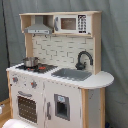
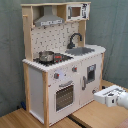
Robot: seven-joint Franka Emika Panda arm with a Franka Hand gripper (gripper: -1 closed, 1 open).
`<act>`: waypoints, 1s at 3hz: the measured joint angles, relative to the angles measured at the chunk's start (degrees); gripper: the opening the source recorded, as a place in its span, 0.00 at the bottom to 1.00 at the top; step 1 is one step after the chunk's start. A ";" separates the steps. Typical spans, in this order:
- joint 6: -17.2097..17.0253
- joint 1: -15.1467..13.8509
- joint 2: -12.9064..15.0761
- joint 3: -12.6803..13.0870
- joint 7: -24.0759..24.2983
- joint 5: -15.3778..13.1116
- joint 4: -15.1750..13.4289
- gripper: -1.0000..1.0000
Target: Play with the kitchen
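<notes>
Your gripper showed only in the second exterior view, entering low from the second exterior view's right as a white block; whether the jaws stood apart or together I could not tell, for the fingertips were not resolved; they held nothing that could be seen, and they sat near the front of the kitchen, level with its lower doors but apart from them. The kitchen stood upright on the wooden desk, in front of a grey curtain, and filled most of both exterior views. I judged it stiff and too heavy to shift, so you would have handled its moving parts only; the oven door had a bar handle along its top edge, the broadest place to take hold; the tall door beside it carried a vertical handle; the knobs looked small and smooth, likely to slip under a pinch; the pot on the stovetop looked light, loose and slick, best taken at the rim. Counted, there was one kitchen, one pot, one grey sink, one black faucet, one hood, one microwave, one oven door, and two knobs that I could make out above it.
</notes>
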 joint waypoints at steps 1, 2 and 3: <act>0.02 -0.87 0.10 -4.32 -4.26 -0.04 -1.56 1.00; 0.27 -0.97 0.10 -8.25 -8.86 -0.04 -3.21 1.00; 1.83 -1.20 0.12 -11.89 -12.89 -0.05 -5.78 1.00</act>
